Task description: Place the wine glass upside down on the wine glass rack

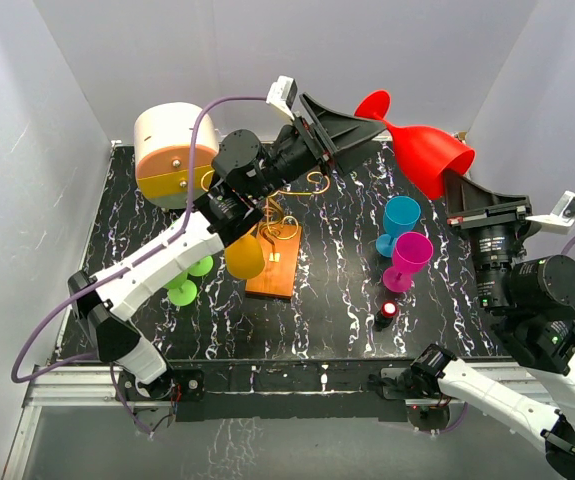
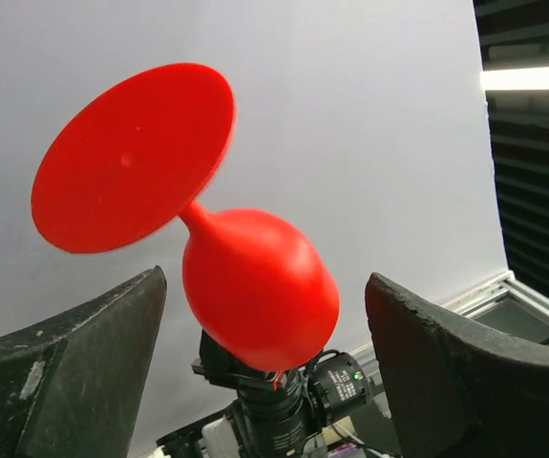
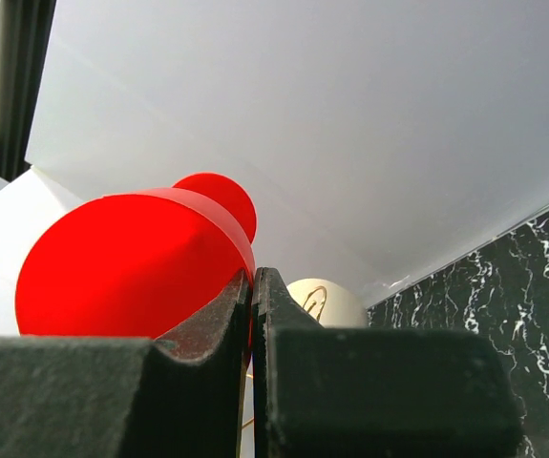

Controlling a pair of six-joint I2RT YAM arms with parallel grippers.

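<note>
Your wine glass (image 1: pixel 427 150) is plain red, at two o'clock. The table (image 1: pixel 337 300) is black with white marbled veins. The wine glass rack (image 1: pixel 279 262) is gold wire on an orange base. At three o'clock you see a teal glass (image 1: pixel 400 217) and a magenta glass (image 1: pixel 410 252).

No writing, label, brand, number or sign can be read in any of the three views.
</note>
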